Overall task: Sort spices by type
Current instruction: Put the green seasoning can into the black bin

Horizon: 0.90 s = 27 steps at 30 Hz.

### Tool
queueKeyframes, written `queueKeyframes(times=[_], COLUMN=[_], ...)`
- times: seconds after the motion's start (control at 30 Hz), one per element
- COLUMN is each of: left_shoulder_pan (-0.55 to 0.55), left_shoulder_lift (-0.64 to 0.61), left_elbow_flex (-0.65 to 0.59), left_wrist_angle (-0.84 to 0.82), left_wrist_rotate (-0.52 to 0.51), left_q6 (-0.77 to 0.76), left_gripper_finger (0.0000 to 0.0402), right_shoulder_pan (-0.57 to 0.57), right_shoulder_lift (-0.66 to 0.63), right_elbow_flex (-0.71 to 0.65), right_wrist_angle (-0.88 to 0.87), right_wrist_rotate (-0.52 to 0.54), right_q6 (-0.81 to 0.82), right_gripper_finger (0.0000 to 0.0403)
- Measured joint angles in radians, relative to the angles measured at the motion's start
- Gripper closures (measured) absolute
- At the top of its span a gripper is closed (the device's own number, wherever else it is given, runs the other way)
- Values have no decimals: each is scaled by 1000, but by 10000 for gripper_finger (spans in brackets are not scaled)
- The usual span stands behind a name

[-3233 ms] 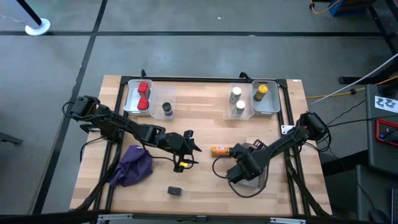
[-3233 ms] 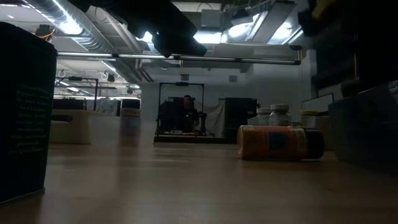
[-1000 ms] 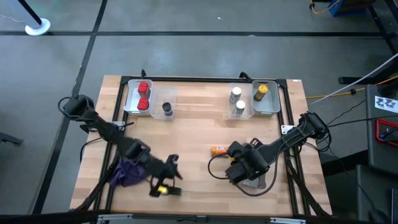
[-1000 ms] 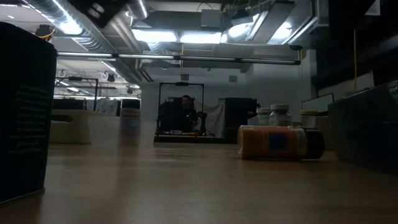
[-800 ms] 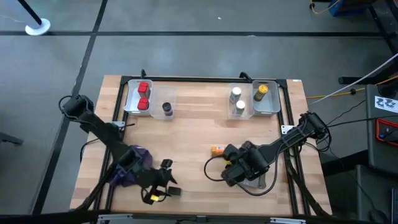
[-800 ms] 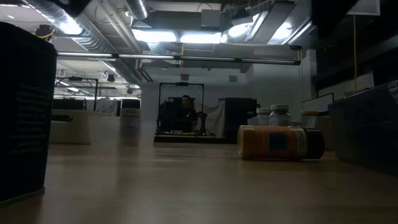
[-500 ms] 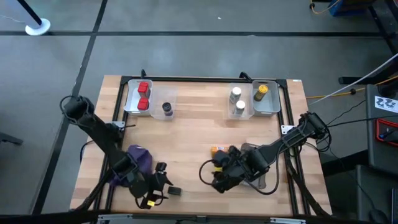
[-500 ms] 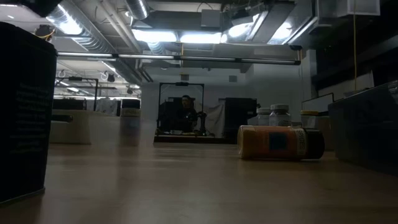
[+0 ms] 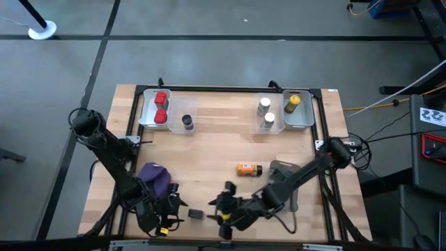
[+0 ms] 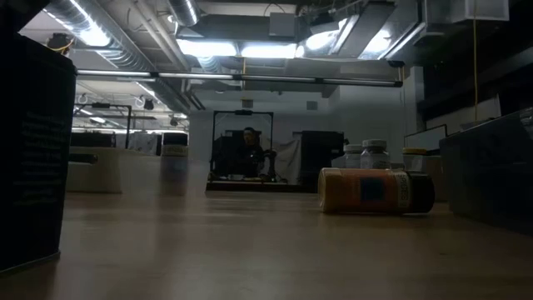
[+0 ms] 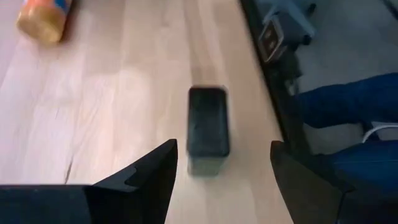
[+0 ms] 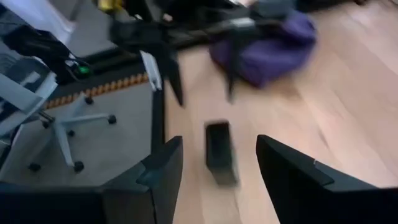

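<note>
Block (image 9: 196,215) lies loose near the table's (image 9: 209,153) front edge, between both grippers; left gripper (image 9: 175,209) and right gripper (image 9: 221,208) flank it with jaws parted, empty, apparently lining up a grasp.

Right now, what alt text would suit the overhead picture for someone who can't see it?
Two dark robot arms meet over a small dark grey block at the wooden table's near edge, left gripper and right gripper facing it with open jaws. An orange bottle lies mid-table; clear trays along the far edge hold sorted spices.
</note>
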Motion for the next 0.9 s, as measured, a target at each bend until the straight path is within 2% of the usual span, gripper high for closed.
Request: queueKeyframes(times=[0.13, 0.27, 0.53, 0.9], left_shoulder_pan=[0, -1, 1, 2], left_shoulder_lift=[9, 31, 86, 150], left_elbow_flex=[0, 0, 0, 0], left_wrist_angle=[-38, -26, -29, 5], left_wrist_rotate=[-8, -12, -12, -21], left_q6=[-71, -74, -74, -81], left_gripper_finger=[160, 160, 160, 160], right_shoulder_pan=[-1, 0, -14, -35], right_shoulder_lift=[73, 130, 194, 195], right_elbow_flex=[0, 0, 0, 0], right_wrist_angle=[142, 223, 279, 271], right_wrist_rotate=[-1, -8, -12, 16], right_q6=[-149, -234, -244, -244], right_gripper_finger=[198, 198, 198, 198])
